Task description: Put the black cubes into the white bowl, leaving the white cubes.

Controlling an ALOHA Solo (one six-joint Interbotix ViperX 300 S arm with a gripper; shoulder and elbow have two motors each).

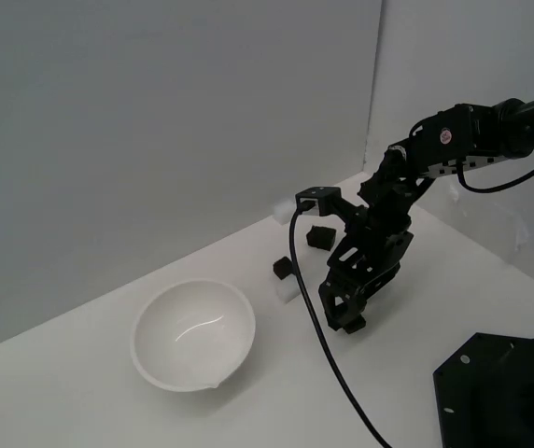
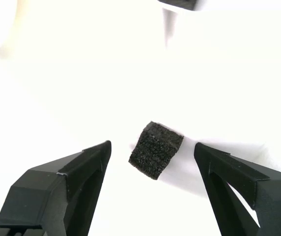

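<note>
Lowered to the white table, my gripper [image 1: 344,315] stands open around one black cube [image 1: 354,326]. The wrist view shows that black cube [image 2: 155,149] lying between the two fingers with a gap on each side, the gripper [image 2: 153,146] not touching it. Two more black cubes [image 1: 320,237] [image 1: 282,270] sit farther back. The white bowl [image 1: 192,334] stands empty toward the exterior view's left of the gripper. One white cube [image 1: 288,291] lies between the bowl and the gripper, and another white cube [image 1: 279,211] rests by the back wall.
A black base plate [image 1: 510,392] fills the near corner on the exterior view's right. A black cable [image 1: 328,355] hangs from the wrist across the table. Grey walls close in the back. A dark object [image 2: 180,4] shows at the wrist view's edge.
</note>
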